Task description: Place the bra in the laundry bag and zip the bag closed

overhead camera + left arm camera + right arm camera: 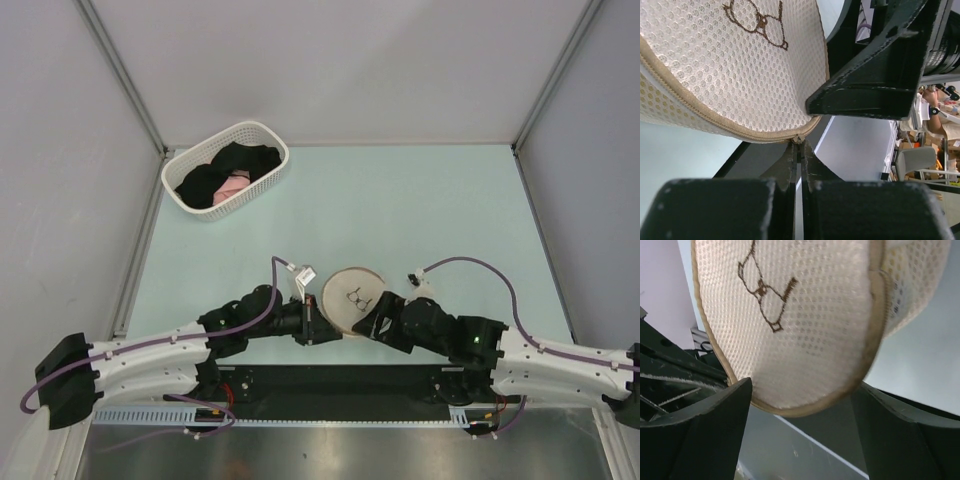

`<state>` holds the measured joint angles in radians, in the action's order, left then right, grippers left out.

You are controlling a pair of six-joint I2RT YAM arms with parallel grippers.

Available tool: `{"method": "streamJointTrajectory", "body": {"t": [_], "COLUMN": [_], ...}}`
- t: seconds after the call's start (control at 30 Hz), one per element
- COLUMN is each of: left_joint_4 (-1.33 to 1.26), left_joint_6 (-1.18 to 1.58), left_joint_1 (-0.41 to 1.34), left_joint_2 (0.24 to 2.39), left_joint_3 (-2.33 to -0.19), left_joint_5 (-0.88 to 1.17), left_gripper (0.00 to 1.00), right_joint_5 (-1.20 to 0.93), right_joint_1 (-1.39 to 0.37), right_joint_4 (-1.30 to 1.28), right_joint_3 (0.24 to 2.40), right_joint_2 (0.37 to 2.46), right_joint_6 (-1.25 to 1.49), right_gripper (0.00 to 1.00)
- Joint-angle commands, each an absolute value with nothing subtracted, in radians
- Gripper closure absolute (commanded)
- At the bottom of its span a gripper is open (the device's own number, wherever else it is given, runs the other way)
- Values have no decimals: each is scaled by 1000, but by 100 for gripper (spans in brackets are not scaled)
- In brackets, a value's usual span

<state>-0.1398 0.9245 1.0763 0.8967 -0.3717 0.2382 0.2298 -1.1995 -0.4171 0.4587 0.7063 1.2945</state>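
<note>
The laundry bag (352, 290) was near the front edge of the table (430, 210), between the two grippers, well apart from the white basket (252, 190) in the far left corner. It was a round pod of cream mesh, and the small dark bra icon (762, 290) on its face was turned upward in the overhead view. The zipper (715, 120) ran along the seam between the two halves, and the part of it seen from the left wrist was closed. A yellowish tint showed through the mesh below the seam; what it was, I could not tell.

The left gripper (799, 150) had its fingers pressed together. Their tips met just under the small metal pull (799, 138) at the seam, but whether they nipped it could not be seen.

The right gripper (802, 387) had its fingers spread wide, one on each side of the bag's lower rim and very close against it. Whether they touched the rim was not clear.

In the basket lay black garments (215, 180) and one pink garment (236, 184).
</note>
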Motion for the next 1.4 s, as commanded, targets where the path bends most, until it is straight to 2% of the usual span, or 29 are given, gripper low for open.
{"method": "streamJointTrajectory", "body": {"t": [0.0, 0.13, 0.17, 0.2, 0.27, 0.3, 0.37, 0.4, 0.47, 0.5, 0.53, 0.63, 0.8, 0.97, 1.1, 1.27, 1.37], "left_joint_4": [-181, -181, -181, -181, -183, -181, -181, -173, -154, -122, -103, -14, 115, 204, 187, 109, 63], "left_joint_6": [927, 927, 925, 925, 931, 934, 934, 933, 925, 914, 910, 887, 836, 760, 726, 726, 738], "left_joint_1": [1088, 1092, 1098, 1103, 1118, 1123, 1124, 1124, 1124, 1124, 1124, 1114, 999, 923, 923, 946, 1000], "left_joint_2": [905, 931, 934, 940, 945, 945, 946, 946, 943, 939, 931, 901, 835, 758, 729, 718, 724], "left_joint_3": [-405, -417, -419, -423, -422, -416, -411, -408, -411, -420, -425, -446, -457, -501, -535, -529, -512], "left_joint_5": [235, 252, 253, 255, 252, 245, 244, 239, 226, 212, 178, 112, 124, 143, 221, 322, 327], "left_gripper": [100, 100, 100, 100, 100, 100, 100, 100, 100, 100, 100, 100, 100, 100, 100, 100, 100], "right_joint_5": [385, 419, 428, 434, 446, 451, 459, 460, 437, 424, 408, 286, 14, -303, -454, -541, -577], "right_joint_1": [-1262, -1285, -1287, -1285, -1285, -1285, -1281, -1269, -1247, -1212, -1194, -1081, -879, -668, -588, -561, -560], "right_joint_4": [-266, -222, -219, -219, -216, -216, -216, -219, -245, -267, -278, -275, -299, -232, -117, -63, -66], "right_joint_3": [494, 505, 500, 497, 488, 479, 472, 472, 477, 477, 480, 471, 456, 416, 433, 549, 659], "right_joint_2": [764, 801, 802, 802, 793, 787, 762, 753, 720, 707, 690, 621, 539, 566, 653, 886, 1055], "right_joint_6": [1393, 1419, 1423, 1434, 1439, 1442, 1431, 1422, 1384, 1367, 1330, 1255, 1125, 1031, 902, 799, 758], "right_gripper": [19, 30, 36, 47, 51, 58, 65, 75, 84, 98, 100, 100, 100, 100, 100, 99, 89]}}
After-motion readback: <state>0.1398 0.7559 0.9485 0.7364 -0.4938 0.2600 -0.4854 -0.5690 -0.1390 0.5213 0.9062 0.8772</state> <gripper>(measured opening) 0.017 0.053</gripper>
